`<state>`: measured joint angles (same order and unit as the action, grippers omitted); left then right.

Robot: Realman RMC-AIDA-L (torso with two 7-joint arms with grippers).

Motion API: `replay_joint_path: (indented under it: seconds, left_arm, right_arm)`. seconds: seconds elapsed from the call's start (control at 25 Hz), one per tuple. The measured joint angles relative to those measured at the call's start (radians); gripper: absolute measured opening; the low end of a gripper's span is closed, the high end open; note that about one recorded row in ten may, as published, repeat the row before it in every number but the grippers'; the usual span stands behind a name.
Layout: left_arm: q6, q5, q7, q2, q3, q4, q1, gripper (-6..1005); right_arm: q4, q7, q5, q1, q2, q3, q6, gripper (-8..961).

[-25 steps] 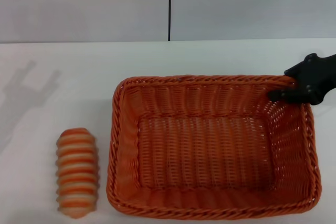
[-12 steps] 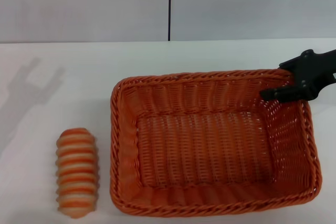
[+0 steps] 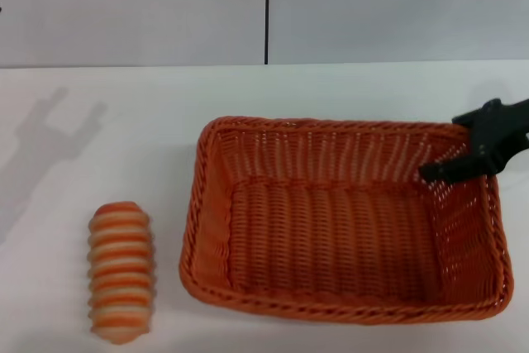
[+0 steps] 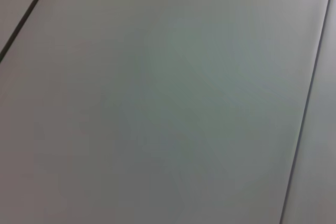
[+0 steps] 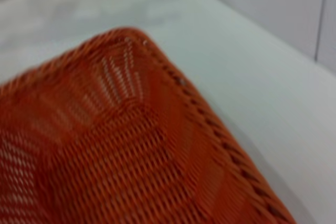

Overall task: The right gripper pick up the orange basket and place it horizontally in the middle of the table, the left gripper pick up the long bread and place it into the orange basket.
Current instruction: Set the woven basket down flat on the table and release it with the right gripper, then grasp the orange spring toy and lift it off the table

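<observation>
Orange basket [image 3: 343, 221] has shifted right and turned versus the two earlier head frames; it now sits flat on the worktop, placement step still underway. Right tool [image 3: 463, 159] is at the far right corner, fingers opening over the braided rim, one inside the wall, one outside. Long bread [image 3: 121, 271] lies untouched on the worktop [image 3: 124, 121], left of the basket. Left tool not visible; only its shadow shows.
</observation>
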<state>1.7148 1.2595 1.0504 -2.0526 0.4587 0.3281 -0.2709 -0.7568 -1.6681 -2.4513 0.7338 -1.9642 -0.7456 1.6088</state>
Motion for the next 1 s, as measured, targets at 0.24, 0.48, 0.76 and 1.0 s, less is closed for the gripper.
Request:
replay_joint_path:
  seconds: [0.24,0.48,0.76,1.0]
  left_arm:
    - [-0.004,0.0,-0.013,-0.002,0.0,-0.001,-0.018,753]
    - [-0.017,0.006,-0.016,-0.003,0.0,-0.001,-0.024,751]
    - [-0.028,0.009,-0.028,-0.003,0.001,-0.006,-0.024,749]
    - [-0.032,0.009,-0.029,-0.003,-0.003,-0.006,-0.023,747]
  right_arm:
    - [-0.023,-0.054,-0.09,0.009,-0.032,-0.008,-0.061,655]
    - [-0.036,-0.07,-0.086,0.013,-0.034,0.002,-0.064,655]
    - [-0.09,-0.085,-0.05,0.013,-0.045,-0.004,-0.035,655]
    - [-0.204,-0.08,0.062,-0.034,-0.065,-0.005,0.011,655]
